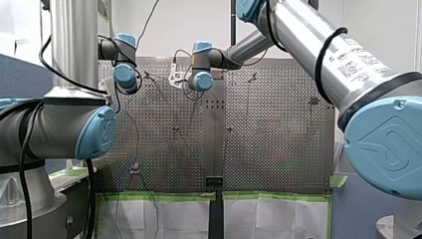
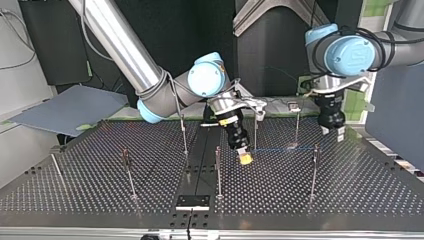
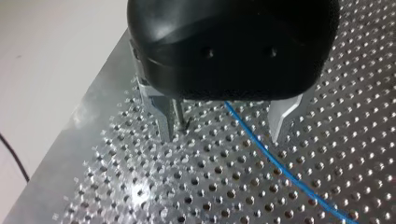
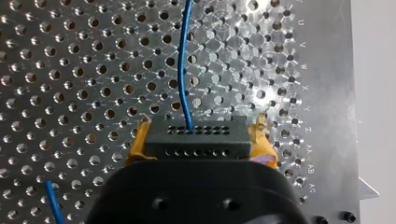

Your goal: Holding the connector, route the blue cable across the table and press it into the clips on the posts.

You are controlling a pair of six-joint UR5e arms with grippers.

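A perforated metal table [image 2: 350, 190] fills the scene, with dark equipment behind its far edge in the top view, and thin upright posts [image 2: 218, 172] are spread across it. My right arm slants in from the top view's far left, bends at the wrist and points the right gripper [image 2: 244, 158] steeply down near the table's middle, its tips well above the plate. In the right wrist view its yellow pads [image 4: 140, 142] are clamped on the two ends of a black connector [image 4: 195, 135]. The blue cable [image 4: 183, 70] leaves the connector's holed face and runs straight ahead over the holes. In the top view this cable [image 2: 282, 148] stretches at about post-top height from the connector toward a post at the right; I cannot tell whether it sits in a clip there. My left arm enters at the top view's far right, with the left gripper [image 2: 334, 131] hanging almost vertical over the far right part of the table. In the left wrist view its metal fingers [image 3: 166, 122] stand apart and grip nothing, and the cable passes between them.
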